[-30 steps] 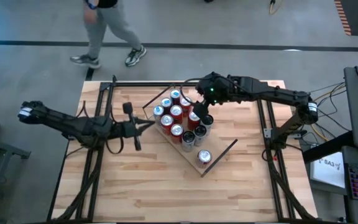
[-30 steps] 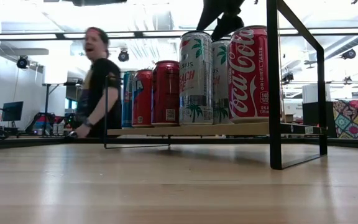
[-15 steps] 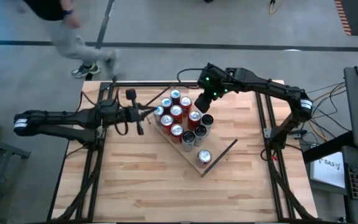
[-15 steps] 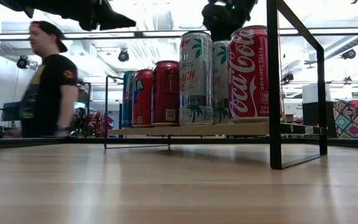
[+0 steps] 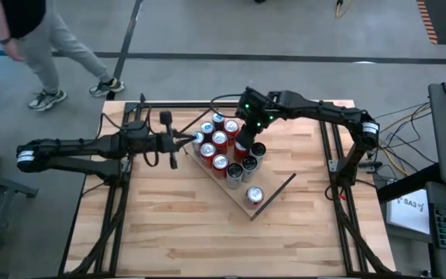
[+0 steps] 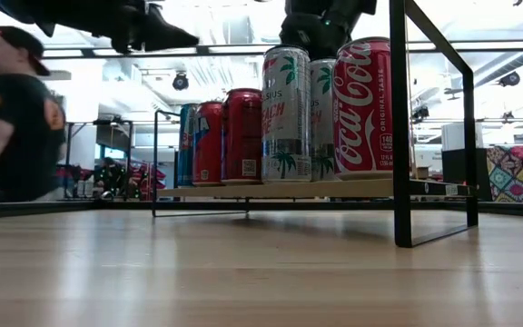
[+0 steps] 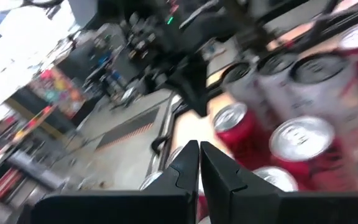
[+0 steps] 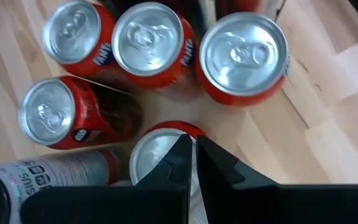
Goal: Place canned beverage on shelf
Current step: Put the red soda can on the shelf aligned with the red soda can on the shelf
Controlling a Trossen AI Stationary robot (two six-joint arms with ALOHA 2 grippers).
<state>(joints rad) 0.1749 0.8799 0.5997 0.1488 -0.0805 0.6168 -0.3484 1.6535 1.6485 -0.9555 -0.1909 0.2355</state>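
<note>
**Asker:** Where are the cans and the shelf?

**Describer:** The shelf [image 5: 273, 193], a flat rectangular board of light wood with a thin dark rim, lies at an angle in the middle of the plank tabletop [image 5: 207, 240]. About a dozen upright beverage cans [image 5: 221, 139], mostly red with silver tops, are clustered at the shelf's far end. One silver-topped can [image 5: 254, 195] stands apart from them, nearer the shelf's other end.

**Asker:** What is the right gripper doing?

**Describer:** The right gripper [image 5: 242, 145] hangs directly above the cluster. A second ago its fingers were spread wide; now they are pressed together with nothing between them. Its wrist camera looks down past the closed fingers [image 8: 188, 165] onto the red cans [image 8: 146, 38] standing free below.

**Asker:** And the left one?

**Describer:** The left gripper [image 5: 186, 139] has swung in toward the shelf and now sits just beside the cluster's left edge, fingers closed and empty.

**Asker:** What does the change mean for the task?

**Describer:** It appears that the right gripper has just come down and closed above the cans. With both grippers empty, no can is being moved. The right arm would need to lift straight up to avoid knocking over neighbouring cans.

**Asker:** Anything beyond the shelf?

**Describer:** A person [image 5: 33, 46] is walking past the table's far-left corner.
</note>
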